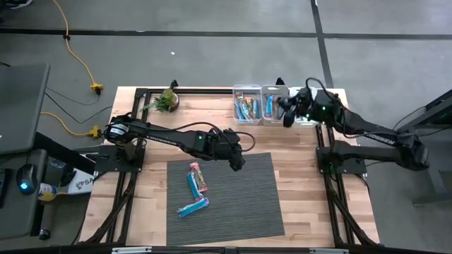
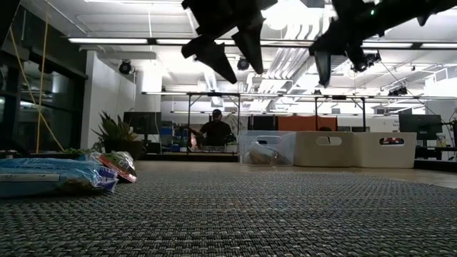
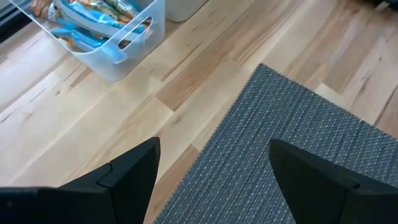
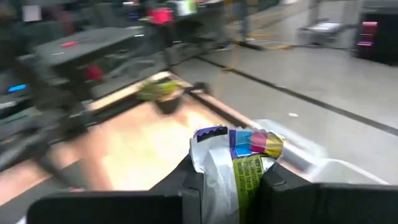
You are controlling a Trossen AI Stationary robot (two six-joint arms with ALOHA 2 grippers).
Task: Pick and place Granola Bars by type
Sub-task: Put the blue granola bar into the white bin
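We've got a bar clenched in the right gripper over the bins — next: drop it in the matching bin. Left gripper hangs released above the mat, w/ three bars left.

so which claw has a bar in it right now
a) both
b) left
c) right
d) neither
c: the right wrist view shows the right claw shut on a granola bar above the bins, while the left claw stands open and empty over the mat.
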